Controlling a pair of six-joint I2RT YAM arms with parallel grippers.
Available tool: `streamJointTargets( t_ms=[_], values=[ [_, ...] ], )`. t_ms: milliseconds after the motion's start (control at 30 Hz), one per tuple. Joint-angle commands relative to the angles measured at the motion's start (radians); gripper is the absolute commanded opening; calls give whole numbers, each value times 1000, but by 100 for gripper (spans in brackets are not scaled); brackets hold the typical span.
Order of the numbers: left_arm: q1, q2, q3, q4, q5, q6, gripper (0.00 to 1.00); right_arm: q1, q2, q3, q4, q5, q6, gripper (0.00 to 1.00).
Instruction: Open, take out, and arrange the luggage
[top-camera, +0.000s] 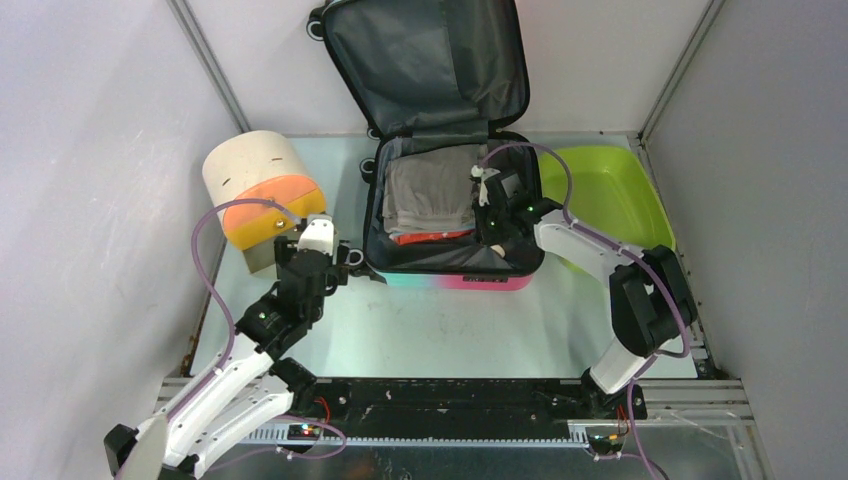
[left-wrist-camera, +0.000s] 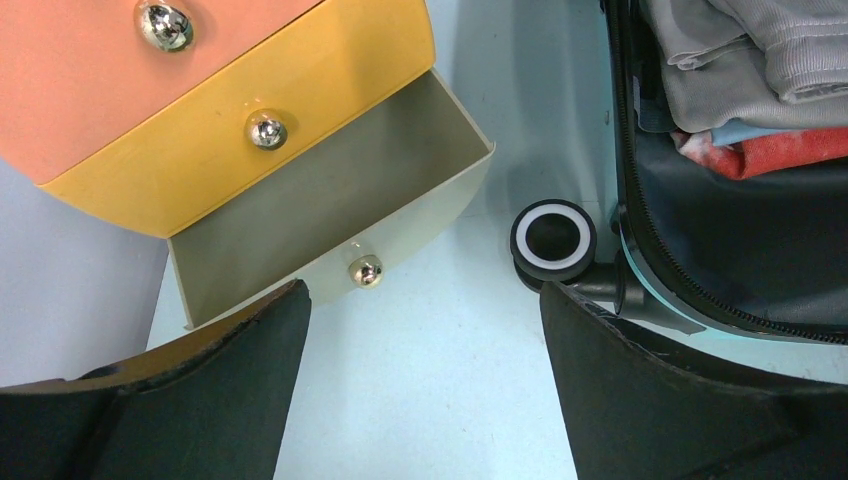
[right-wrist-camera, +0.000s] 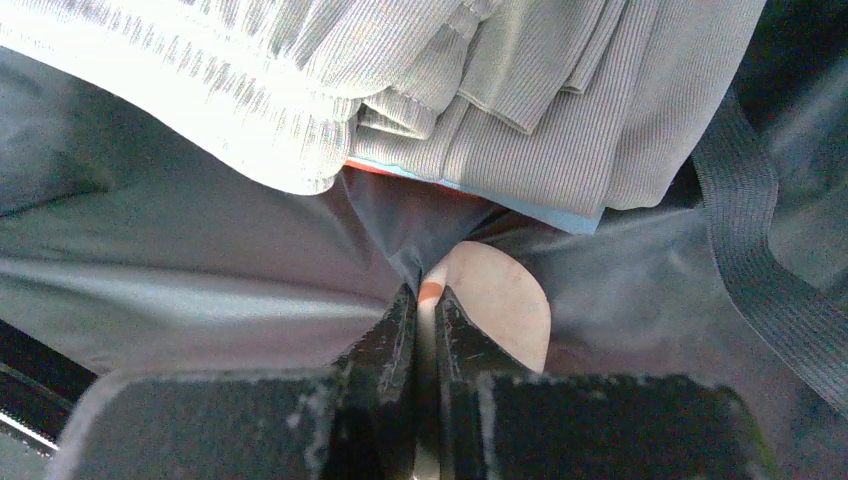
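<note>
One luggage (top-camera: 460, 281), lid up, sits at the back of the table (top-camera: 450, 330). There's one green tub (top-camera: 610, 190) on its right and one three-drawer unit (top-camera: 250, 165) on its left. My two claws: left claw (left-wrist-camera: 422, 300) is spread over the table, right claw (right-wrist-camera: 425, 295) is pinching one pale piece (right-wrist-camera: 500, 300) inside the luggage.

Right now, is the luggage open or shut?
Open: the luggage lid stands raised at the back; folded grey clothes lie exposed inside.
</note>
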Motion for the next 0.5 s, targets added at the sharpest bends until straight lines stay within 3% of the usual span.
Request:
streamJointTargets(
  t_ms=[0,100,133,200,267,333,467],
  values=[
    [-4,-2,11,14,-24,7,92,-8,-83,38,27,-19,9,9],
    [-5,7,18,2,-20,5,92,-9,-81,38,19,-38,12,15],
    [-5,8,21,-4,-20,3,92,-9,-80,38,19,-49,11,26],
    [-6,5,24,-8,-22,2,92,-9,-69,39,5,-43,10,34],
    [-5,0,25,-10,-27,3,92,-11,-66,38,-14,-34,5,22],
    [-6,-5,25,-12,-22,3,92,-13,-65,37,-32,-23,-5,15],
    [-7,1,27,-19,-14,2,92,-16,-72,29,-54,19,-27,14]
  ],
)
